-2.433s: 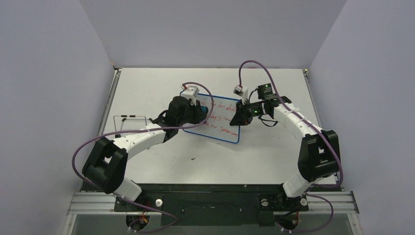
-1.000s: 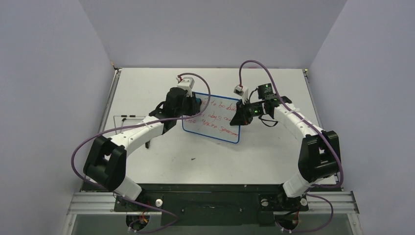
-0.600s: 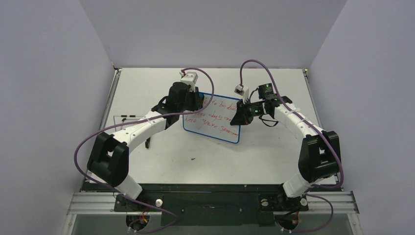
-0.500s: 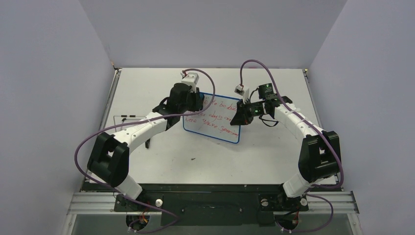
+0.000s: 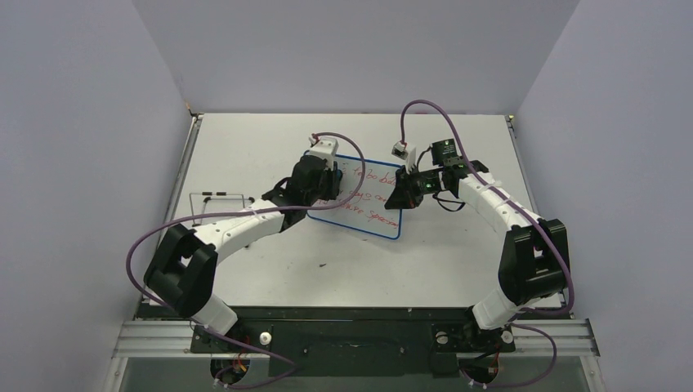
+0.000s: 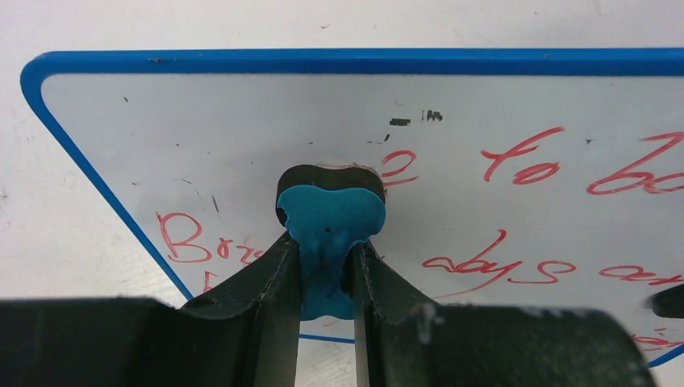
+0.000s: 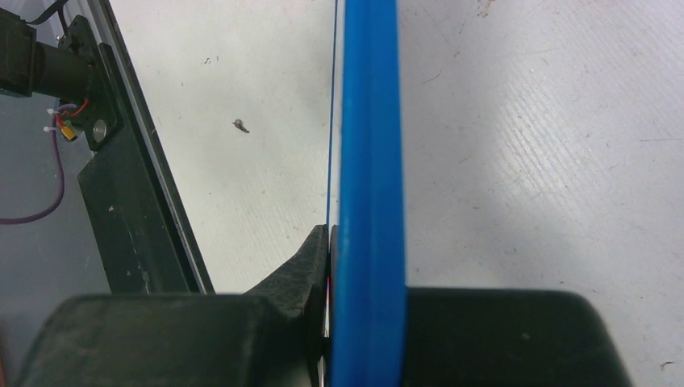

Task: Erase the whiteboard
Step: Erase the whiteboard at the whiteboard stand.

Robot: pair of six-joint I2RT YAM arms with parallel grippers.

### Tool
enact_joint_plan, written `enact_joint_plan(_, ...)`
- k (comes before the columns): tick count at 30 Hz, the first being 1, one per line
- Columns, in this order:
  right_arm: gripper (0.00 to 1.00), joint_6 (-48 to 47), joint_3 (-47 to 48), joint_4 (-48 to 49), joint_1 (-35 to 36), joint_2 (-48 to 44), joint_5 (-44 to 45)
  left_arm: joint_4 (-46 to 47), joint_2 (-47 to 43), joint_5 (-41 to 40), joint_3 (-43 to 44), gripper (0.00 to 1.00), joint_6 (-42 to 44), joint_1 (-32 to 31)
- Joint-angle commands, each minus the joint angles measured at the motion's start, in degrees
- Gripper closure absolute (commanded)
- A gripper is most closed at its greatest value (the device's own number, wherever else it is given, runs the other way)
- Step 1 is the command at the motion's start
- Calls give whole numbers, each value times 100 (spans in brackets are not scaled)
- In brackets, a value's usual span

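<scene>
**Bench seen from above, with both wrist views.** A thin wire frame [image 5: 217, 196] is seen at the left of the bench [image 5: 245, 261]. The left gripper [image 6: 327, 262] is pinched on a blue-and-black eraser [image 6: 331, 205], whose black face is pressed to the whiteboard [image 6: 202, 121] near its far left corner. The blue-rimmed whiteboard is placed at the middle of the bench. Red handwriting is carried: "to bo", "Bro" and what looks like "days" can be read, while the rest is cut off or unclear. At the right, the right gripper [image 5: 403, 196] is clamped on the board's right rim.
</scene>
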Motion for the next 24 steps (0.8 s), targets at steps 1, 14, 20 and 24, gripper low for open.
enact_joint_plan(1,100,-446,70,-283,206,-296,-369,-65,-77,201,-49,100,-103,191)
enact_joint_plan(14,100,-454,63,-285,215,-324,-357,-307,78,901,1084,100,-6,595)
enact_joint_plan(20,100,-463,67,-288,211,-314,-357,-143,159,1037,644,100,-105,340)
enact_joint_plan(24,100,-457,68,-290,211,-311,-366,22,134,1025,233,100,-231,96)
